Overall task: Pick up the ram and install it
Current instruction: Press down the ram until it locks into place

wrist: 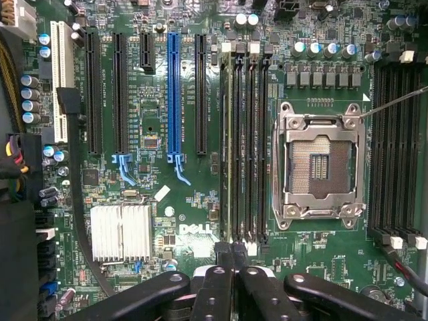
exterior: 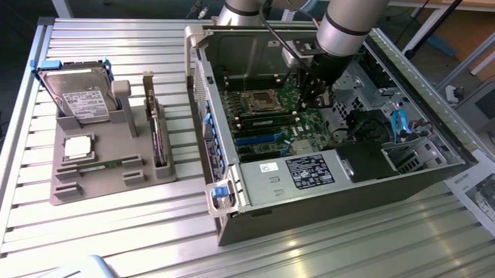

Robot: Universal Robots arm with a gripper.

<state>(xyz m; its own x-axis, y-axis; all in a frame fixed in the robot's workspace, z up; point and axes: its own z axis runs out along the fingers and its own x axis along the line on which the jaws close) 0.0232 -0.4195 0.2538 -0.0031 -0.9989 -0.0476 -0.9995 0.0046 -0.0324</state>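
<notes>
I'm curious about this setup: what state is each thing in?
Case, open.
Fingers, shut, at the slotted ram's end.
Ram, standing in a board slot.
Second ram, lying in tray.
Socket, empty.
Drive, upright in tray.
Processor, flat on tray.
Card, on edge in tray.

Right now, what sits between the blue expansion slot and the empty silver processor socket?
Wrist view: one long black expansion slot, then the bank of black memory slots.
</notes>
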